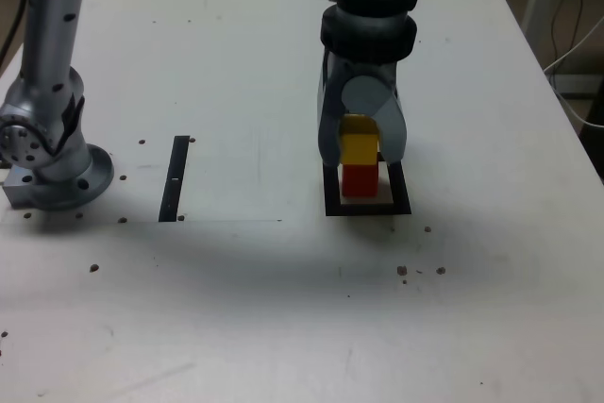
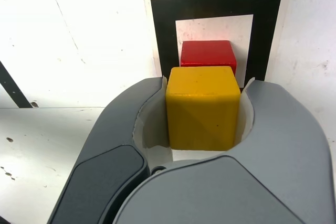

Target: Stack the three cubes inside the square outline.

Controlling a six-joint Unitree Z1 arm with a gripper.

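A red cube (image 1: 359,180) (image 2: 208,55) sits inside the square outline (image 1: 368,209) (image 2: 163,24), on its white centre. A yellow cube (image 1: 359,146) (image 2: 202,107) is held just above the red one, not yet set down on it. My gripper (image 1: 360,152) (image 2: 203,90) points down over the outline and is shut on the yellow cube, one grey finger pressed against each side. The wrist view shows the yellow cube set slightly off the red one beneath it.
A thin black strip (image 1: 175,179) (image 2: 10,85) lies on the white table to the exterior view's left of the outline. The arm's grey base (image 1: 52,172) stands at the far left. The table's edge (image 1: 557,92) and cables run along the exterior view's right.
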